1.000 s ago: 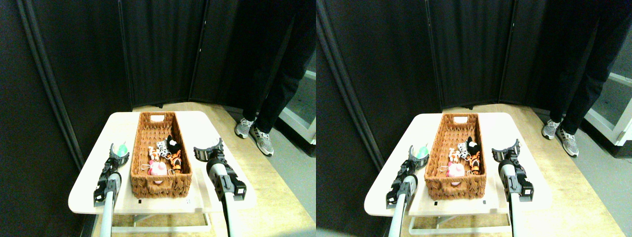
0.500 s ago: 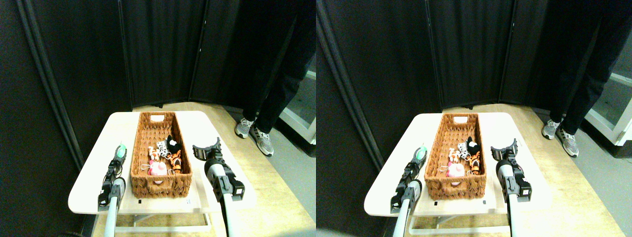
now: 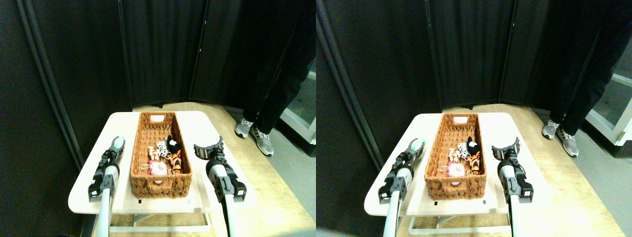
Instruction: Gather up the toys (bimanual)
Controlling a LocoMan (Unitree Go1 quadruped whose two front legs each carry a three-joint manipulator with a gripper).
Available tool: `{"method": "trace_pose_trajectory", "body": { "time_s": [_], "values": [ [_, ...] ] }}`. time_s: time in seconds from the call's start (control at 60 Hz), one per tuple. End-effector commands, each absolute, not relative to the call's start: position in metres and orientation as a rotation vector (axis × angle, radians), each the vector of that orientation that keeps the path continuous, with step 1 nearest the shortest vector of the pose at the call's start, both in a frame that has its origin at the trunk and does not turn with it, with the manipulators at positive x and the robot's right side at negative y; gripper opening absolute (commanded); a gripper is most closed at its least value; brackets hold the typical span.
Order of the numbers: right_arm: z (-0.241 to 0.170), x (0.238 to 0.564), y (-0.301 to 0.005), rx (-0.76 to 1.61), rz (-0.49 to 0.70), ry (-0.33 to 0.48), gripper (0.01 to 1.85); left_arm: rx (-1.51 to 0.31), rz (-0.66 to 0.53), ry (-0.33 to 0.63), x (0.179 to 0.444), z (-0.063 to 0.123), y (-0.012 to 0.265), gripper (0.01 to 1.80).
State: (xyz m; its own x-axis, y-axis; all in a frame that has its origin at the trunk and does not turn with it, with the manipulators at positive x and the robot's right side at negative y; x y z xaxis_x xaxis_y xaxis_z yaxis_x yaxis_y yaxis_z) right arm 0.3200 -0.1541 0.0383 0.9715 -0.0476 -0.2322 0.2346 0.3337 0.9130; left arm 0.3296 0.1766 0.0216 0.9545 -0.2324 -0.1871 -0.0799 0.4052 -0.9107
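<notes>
Stereo pair view has the left gripper [image 3: 118, 143] pinched on a green toy [image 3: 118, 144] left of the wicker basket [image 3: 148, 185], right gripper [image 3: 208, 149] spread wide and empty, so a loose pinch could drop it on the table [image 3: 89, 182] short of the rim.

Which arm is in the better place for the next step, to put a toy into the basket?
The left. Its tool is closed on the green toy, just left of the basket. The right tool is open and empty, and no other toy shows on the table.
</notes>
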Motion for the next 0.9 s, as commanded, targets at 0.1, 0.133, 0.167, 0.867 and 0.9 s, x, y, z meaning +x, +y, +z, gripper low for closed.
{"method": "trace_pose_trajectory", "body": {
  "time_s": [0.1,0.133,0.167,0.867,0.9],
  "values": [
    [0.040,0.323,-0.156,1.240,-0.189,0.134,0.87,-1.140,-0.231,0.309,0.334,0.057,0.151,0.01],
    [0.039,0.322,-0.156,1.248,-0.194,0.129,0.85,-1.139,-0.236,0.316,0.335,0.062,0.147,0.01],
    [0.039,0.322,-0.156,1.247,-0.200,0.121,0.84,-1.147,-0.237,0.318,0.334,0.066,0.142,0.01],
    [0.041,0.313,-0.172,1.283,-0.187,0.076,0.85,-1.303,-0.332,0.421,0.324,0.101,0.041,0.01],
    [0.041,0.312,-0.173,1.280,-0.180,0.074,0.85,-1.302,-0.322,0.421,0.325,0.096,0.040,0.01]
  ]
}}
